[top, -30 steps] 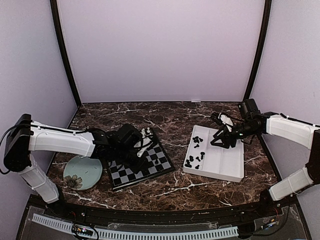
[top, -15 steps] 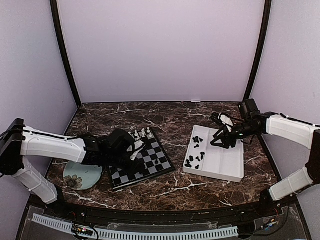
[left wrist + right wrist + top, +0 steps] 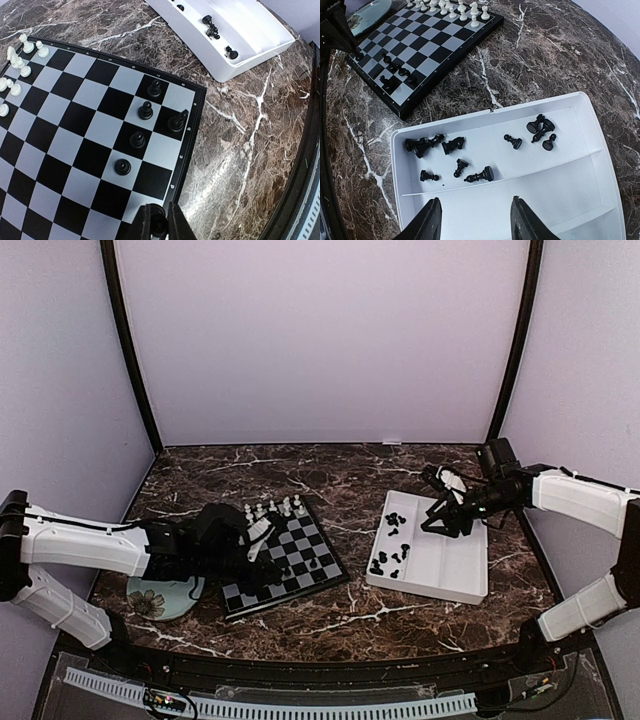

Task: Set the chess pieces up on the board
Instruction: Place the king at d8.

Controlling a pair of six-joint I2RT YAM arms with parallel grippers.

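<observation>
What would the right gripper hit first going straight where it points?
Probably the bare floor of the white rectangular plastic tray, just short of the loose black chess pieces; depth is unclear.

One board [image 3: 75,116] is showing, and five black chessmen [image 3: 145,110] are standing on it; a sixth black piece [image 3: 158,223] is sitting pinched in the left gripper [image 3: 157,231]. White chessmen [image 3: 16,89] are crowding one edge of the board, about thirteen showing, the exact count blurring where they overlap. One white tray [image 3: 545,200] of three compartments is holding roughly eleven loose black pieces [image 3: 481,175], all in a single compartment, some bunching too tightly for a sure tally. One pale-green plate [image 3: 168,596] is showing
</observation>
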